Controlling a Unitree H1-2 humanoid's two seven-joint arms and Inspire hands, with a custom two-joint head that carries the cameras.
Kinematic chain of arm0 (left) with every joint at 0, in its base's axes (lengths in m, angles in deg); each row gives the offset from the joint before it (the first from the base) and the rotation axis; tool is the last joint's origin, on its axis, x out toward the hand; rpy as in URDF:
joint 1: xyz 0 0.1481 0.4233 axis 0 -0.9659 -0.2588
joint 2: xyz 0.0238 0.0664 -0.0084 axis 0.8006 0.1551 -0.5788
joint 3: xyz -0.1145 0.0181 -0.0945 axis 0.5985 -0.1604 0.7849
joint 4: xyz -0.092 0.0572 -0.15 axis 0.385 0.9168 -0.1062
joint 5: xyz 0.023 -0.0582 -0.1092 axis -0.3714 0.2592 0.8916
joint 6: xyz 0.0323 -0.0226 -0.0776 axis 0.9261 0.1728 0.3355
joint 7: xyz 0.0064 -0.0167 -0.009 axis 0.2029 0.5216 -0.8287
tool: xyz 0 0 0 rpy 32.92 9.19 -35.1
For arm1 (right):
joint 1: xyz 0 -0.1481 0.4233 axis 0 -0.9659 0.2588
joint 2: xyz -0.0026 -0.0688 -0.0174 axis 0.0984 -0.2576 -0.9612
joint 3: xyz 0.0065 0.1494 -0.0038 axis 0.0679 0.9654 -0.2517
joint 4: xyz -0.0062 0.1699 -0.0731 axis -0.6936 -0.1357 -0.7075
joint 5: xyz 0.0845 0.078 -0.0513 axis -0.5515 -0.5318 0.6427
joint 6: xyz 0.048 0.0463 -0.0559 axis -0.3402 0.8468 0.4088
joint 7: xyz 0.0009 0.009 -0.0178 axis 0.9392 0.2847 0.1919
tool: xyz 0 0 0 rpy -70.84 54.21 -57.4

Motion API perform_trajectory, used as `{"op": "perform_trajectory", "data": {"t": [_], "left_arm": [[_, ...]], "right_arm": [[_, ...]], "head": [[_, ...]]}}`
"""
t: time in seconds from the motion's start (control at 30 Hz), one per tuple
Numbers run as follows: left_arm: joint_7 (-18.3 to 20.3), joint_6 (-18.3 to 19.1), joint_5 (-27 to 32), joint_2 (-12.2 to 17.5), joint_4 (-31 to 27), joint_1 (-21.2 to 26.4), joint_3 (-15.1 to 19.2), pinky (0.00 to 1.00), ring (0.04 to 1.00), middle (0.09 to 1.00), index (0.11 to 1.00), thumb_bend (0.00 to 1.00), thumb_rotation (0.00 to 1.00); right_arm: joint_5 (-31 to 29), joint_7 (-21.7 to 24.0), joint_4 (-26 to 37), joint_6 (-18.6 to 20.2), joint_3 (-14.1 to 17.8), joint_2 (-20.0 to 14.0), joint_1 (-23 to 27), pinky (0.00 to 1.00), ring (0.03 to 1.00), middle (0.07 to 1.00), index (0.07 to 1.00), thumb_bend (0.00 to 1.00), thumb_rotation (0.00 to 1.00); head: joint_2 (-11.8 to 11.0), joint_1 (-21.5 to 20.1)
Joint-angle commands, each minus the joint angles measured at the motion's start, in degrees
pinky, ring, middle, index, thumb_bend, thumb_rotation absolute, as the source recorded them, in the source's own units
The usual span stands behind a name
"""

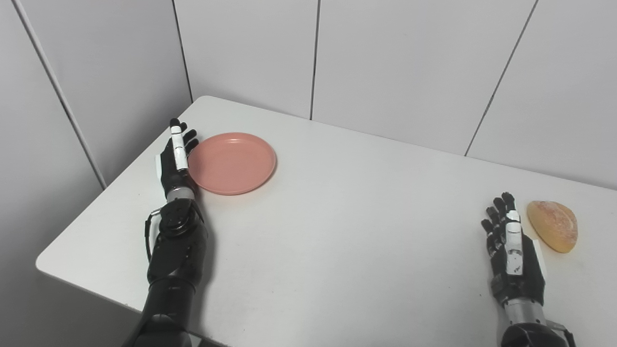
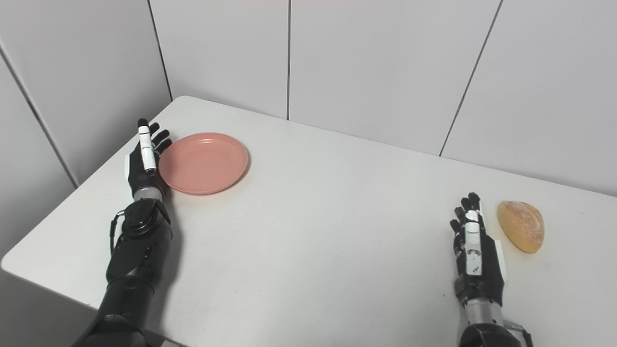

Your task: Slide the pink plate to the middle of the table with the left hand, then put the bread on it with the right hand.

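two head cameras overlook table [image 1: 337, 217]

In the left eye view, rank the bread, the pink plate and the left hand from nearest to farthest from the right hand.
1. The bread, just to the right of the right hand, apart from it.
2. The pink plate, far across the table on the left side.
3. The left hand, at the plate's left rim, slightly beyond it.
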Motion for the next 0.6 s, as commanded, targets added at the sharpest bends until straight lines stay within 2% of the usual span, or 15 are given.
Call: {"op": "perform_trajectory", "data": {"t": [0.0, 0.2, 0.43, 0.57], "left_arm": [[1.3, -0.6, 1.2, -0.5, -0.4, 1.9, -0.6, 0.82, 0.828, 0.807, 0.808, 0.66, 1.00], [2.9, -0.4, 4.2, -1.9, -0.2, 2.8, -0.6, 0.84, 0.836, 0.813, 0.818, 0.66, 1.00], [3.1, 0.3, 3.7, -2.9, -0.6, 3.0, -2.7, 0.82, 0.820, 0.798, 0.804, 0.64, 1.00], [4.3, 1.2, 2.9, -3.5, -1.3, 2.7, -5.3, 0.81, 0.813, 0.794, 0.801, 0.62, 1.00]], "right_arm": [[-0.4, 0.2, 1.5, 0.2, 0.3, -0.3, 0.7, 1.00, 1.000, 1.000, 1.000, 0.79, 0.91], [-0.5, 0.2, 1.2, -0.7, 0.6, -0.2, 0.8, 1.00, 1.000, 1.000, 1.000, 0.78, 0.90], [-0.7, 0.3, 1.5, -1.0, 0.9, -0.1, 0.9, 1.00, 1.000, 1.000, 1.000, 0.78, 0.90], [-0.4, 0.0, 1.6, -0.7, 0.8, 0.0, 1.0, 1.00, 1.000, 1.000, 1.000, 0.79, 0.90]], "head": [[0.0, 0.0], [0.2, 0.0], [0.5, -0.5], [0.6, -0.9]]}}
